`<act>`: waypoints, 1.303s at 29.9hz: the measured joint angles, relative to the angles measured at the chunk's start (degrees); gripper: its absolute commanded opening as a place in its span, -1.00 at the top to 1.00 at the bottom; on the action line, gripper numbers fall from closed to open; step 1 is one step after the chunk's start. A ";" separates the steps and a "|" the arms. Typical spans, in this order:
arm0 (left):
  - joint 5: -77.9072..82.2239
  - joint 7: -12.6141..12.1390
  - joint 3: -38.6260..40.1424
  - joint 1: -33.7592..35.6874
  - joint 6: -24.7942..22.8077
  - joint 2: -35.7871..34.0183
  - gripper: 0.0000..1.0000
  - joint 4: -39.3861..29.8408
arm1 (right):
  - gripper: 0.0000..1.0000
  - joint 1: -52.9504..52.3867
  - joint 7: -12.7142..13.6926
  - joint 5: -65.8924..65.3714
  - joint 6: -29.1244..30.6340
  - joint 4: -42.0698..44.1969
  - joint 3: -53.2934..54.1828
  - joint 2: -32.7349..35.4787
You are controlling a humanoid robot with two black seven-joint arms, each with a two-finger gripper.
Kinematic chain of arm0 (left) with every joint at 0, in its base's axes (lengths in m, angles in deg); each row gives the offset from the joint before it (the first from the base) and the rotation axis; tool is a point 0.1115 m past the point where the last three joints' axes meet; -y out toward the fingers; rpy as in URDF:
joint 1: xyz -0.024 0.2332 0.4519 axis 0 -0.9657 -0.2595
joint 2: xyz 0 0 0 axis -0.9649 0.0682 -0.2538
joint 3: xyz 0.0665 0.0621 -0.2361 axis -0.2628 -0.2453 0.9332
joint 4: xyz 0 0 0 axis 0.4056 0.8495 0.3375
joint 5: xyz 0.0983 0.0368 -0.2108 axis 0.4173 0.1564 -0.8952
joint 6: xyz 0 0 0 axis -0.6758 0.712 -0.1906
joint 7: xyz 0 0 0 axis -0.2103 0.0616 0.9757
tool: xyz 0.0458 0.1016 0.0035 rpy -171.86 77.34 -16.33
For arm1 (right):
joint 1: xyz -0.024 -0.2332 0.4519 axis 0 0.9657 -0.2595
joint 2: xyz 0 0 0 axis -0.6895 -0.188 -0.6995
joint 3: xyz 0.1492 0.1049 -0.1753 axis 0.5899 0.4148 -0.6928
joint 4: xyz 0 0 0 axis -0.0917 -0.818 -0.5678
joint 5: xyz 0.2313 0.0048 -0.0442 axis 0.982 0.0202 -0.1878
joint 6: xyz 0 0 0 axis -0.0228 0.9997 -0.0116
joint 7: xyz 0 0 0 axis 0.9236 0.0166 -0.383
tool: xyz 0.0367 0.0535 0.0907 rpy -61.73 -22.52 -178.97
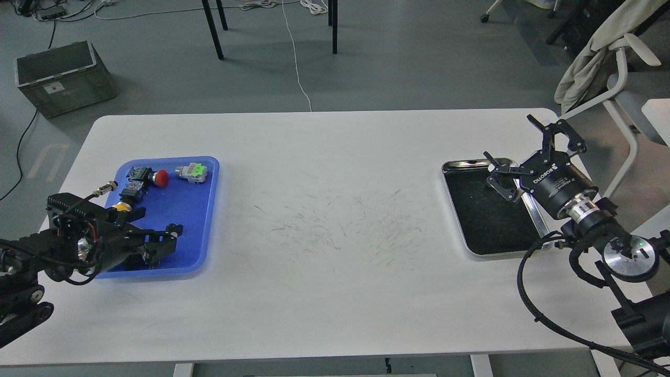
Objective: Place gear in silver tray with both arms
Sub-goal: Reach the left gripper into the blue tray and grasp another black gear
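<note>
The small black gear (pixel 171 229) lies in the blue plastic tray (pixel 183 207) at the left. My left gripper (pixel 163 240) reaches in low from the left over the tray's near part. Its fingers are spread, and one fingertip is right at the gear. I cannot tell whether it touches the gear. The silver tray (pixel 471 163), with its dark bottom, sits at the right and looks empty. My right gripper (pixel 523 151) hovers open and empty over the silver tray's far right corner.
The blue tray also holds a red pushbutton (pixel 161 178), a grey and green switch (pixel 192 172) and a yellow button (pixel 121 207) partly behind my left arm. The white table (pixel 335 293) is scuffed in the middle. A chair (pixel 617 68) stands at the right, and a green crate (pixel 63 76) on the floor.
</note>
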 measured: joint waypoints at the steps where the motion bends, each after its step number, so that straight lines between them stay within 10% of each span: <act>1: 0.06 -0.01 -0.15 0.07 0.00 0.32 -0.79 0.36 | -0.94 0.06 -0.01 0.00 -0.01 -0.01 0.01 0.00; 33: 1.41 1.52 -0.39 0.55 -0.06 5.48 0.18 8.07 | -0.94 0.61 -1.07 -0.04 -0.28 -0.11 0.46 0.79; 39: 1.43 1.85 -0.39 0.57 -0.07 5.65 0.64 8.66 | -0.94 0.57 -1.07 -0.06 -0.28 -0.15 0.52 0.87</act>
